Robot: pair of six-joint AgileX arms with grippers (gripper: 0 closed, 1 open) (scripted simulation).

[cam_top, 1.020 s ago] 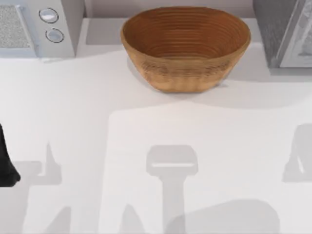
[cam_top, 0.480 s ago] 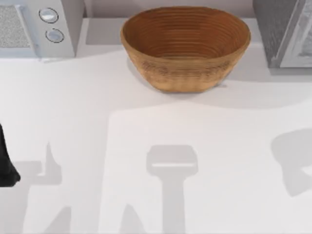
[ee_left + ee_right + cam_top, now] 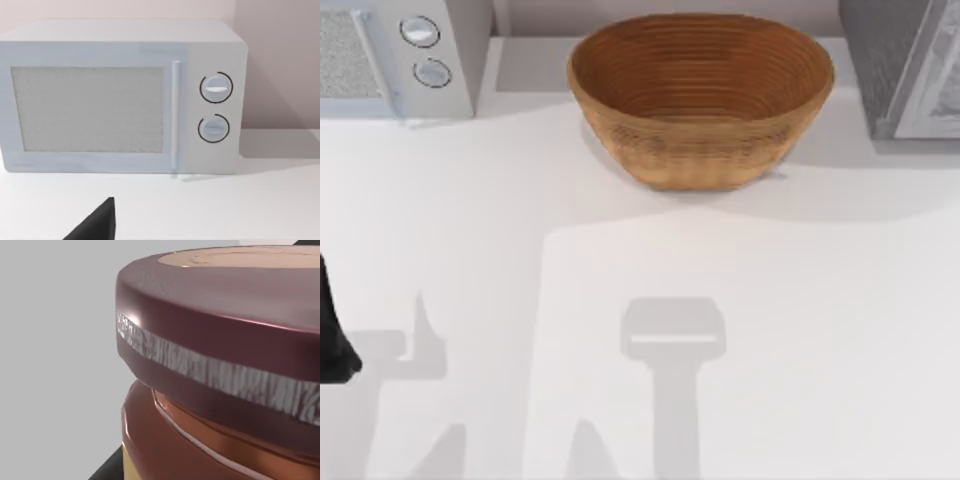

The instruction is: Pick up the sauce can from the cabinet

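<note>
A: Sauce can (image 3: 220, 365) is seen very close in the right wrist view: maroon lid with a tan top patch, pale band round the lid, orange-brown body below. It cannot be placed on the counter (image 3: 620, 260) from above.

B: Right tool?

A: Presumably right at the can, given how near the camera sits, but whether its fingers are apart, together or clamped on the can cannot be told. A dark sliver is noted at the can's base; it may be part of a finger.

B: Left arm?

A: Parked at the counter's left edge (image 3: 332, 340), facing the microwave (image 3: 120, 95). A dark finger tip (image 3: 97, 225) is seen; spread not readable. A woven bowl (image 3: 700, 100) stands at the back centre.

B: Risks?

A: If the grip is taken on the overhanging lid, not the body, the can could tilt or slip on lifting. If closure is off-centre, the can could be knocked over inside the cabinet.
</note>
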